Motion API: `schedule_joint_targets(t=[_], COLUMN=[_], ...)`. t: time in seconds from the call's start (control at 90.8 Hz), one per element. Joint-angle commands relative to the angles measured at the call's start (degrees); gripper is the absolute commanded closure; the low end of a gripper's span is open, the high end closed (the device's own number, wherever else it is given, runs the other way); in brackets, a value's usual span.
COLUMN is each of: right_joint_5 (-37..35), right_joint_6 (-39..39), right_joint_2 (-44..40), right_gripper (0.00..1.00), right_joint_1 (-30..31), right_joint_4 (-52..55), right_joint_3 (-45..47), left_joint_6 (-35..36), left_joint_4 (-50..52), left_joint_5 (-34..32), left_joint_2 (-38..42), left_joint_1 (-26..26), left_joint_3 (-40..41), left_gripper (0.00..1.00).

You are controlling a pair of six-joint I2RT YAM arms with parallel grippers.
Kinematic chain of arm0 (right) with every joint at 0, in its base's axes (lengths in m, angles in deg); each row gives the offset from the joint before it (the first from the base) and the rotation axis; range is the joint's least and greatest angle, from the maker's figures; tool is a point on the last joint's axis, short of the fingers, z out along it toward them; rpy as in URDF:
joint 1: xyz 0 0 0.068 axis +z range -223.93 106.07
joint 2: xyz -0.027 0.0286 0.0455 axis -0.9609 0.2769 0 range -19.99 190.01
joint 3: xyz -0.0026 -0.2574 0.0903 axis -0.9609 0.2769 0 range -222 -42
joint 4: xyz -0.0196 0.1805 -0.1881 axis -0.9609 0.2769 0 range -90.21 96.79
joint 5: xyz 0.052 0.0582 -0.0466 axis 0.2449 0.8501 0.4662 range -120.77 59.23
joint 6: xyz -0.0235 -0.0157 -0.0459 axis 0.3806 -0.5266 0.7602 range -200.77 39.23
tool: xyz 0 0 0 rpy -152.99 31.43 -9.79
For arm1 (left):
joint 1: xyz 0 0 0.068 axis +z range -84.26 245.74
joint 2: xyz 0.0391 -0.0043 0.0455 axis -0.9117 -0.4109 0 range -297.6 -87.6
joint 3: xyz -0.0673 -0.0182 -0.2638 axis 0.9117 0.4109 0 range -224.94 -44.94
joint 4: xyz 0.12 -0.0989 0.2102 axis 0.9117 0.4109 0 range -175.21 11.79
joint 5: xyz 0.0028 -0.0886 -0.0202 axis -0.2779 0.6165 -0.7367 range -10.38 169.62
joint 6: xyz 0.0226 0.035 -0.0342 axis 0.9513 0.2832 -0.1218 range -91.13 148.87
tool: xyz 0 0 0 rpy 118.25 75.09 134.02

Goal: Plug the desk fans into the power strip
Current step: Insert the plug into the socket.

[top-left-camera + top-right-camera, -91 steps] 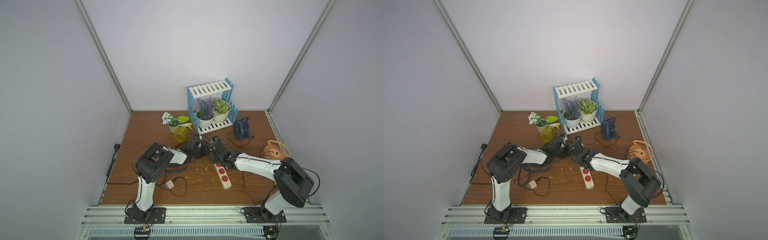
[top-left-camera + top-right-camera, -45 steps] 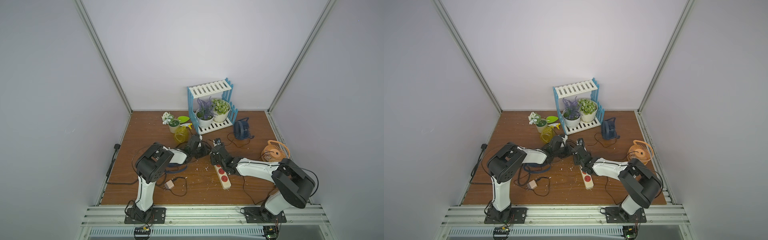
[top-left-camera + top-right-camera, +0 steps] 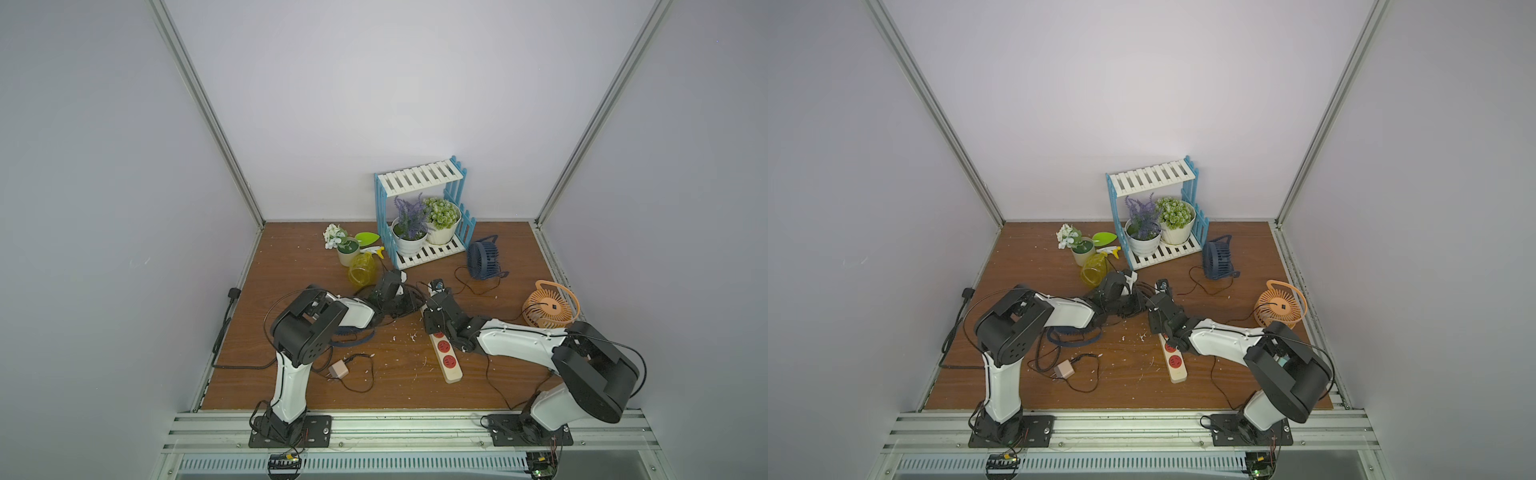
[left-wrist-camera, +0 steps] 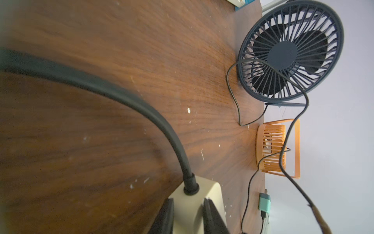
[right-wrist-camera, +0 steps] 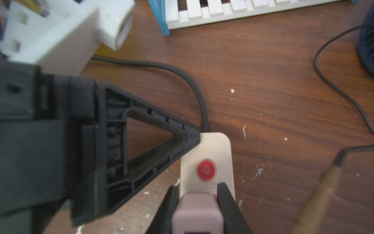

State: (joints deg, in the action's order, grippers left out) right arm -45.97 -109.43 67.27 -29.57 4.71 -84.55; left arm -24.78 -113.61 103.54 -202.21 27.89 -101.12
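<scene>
Lying flat on the scuffed, crumb-flecked brown wood tabletop [image 3: 291, 257], inside a booth of pale lilac walls [image 3: 374, 104], the power strip [image 3: 449, 365] has its cord end between the fingers of the left gripper [image 4: 188, 204], which are clenched on its top and underside. The right gripper [image 5: 198, 187] stands over the strip just in front of the red button [image 5: 206, 169], with a pinkish plug block [image 5: 197, 210] between its fingers; whether they press it or have let go cannot be told.

Against a second ago, the right forearm lies nearer the front rail and hides more of the red sockets, while the strip and the left arm keep their place.

The strip's sockets face up. Its long axis runs from the left jaws, under the right jaws, to a free end toward the front rail [image 3: 395, 419]. The thick black cord [image 4: 141, 109] leaves beyond the left fingertips and bends away. Farther that way stand a dark blue fan [image 4: 291, 50] and an orange fan [image 4: 271, 150].
</scene>
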Motion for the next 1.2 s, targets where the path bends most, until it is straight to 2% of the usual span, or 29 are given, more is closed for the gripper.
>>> schedule_joint_targets(t=[0.0, 0.209, 0.33, 0.473, 0.683, 0.892, 1.189], right_joint_5=[8.8, 6.7, 3.6, 0.1, 4.3, 2.3, 1.0], right_joint_6=[3.9, 3.0, 1.5, 0.4, 0.7, 0.6, 1.3], right_joint_2=[-0.8, -12.1, -18.6, -20.5, -14.0, -8.7, -4.5], right_gripper=[0.57, 0.34, 0.32, 0.31, 0.4, 0.57, 0.72], right_joint_1=[2.4, 2.5, 2.5, 2.2, 1.6, 0.7, 0.5], right_joint_4=[17.2, 20.0, 21.8, 23.5, 22.2, 22.0, 21.9], right_joint_3=[-2.5, -2.1, 0.3, -1.0, -6.7, -9.3, -10.4], left_joint_6=[1.2, 1.4, 1.5, 1.8, 1.6, 1.9, 2.0], left_joint_4=[2.0, 2.0, 2.0, 2.0, 2.1, 2.1, 2.0], left_joint_5=[1.7, 1.6, 1.9, 2.4, 2.5, 2.3, 2.8], left_joint_2=[-1.8, -0.8, -0.3, 0.0, 0.4, 1.1, 1.0], left_joint_1=[-1.1, -1.1, -1.1, -1.1, -1.1, -1.1, -1.1], left_joint_3=[-1.1, -0.9, -1.1, -1.2, -1.2, -0.8, -1.0], left_gripper=[0.72, 0.72, 0.72, 0.72, 0.71, 0.71, 0.71])
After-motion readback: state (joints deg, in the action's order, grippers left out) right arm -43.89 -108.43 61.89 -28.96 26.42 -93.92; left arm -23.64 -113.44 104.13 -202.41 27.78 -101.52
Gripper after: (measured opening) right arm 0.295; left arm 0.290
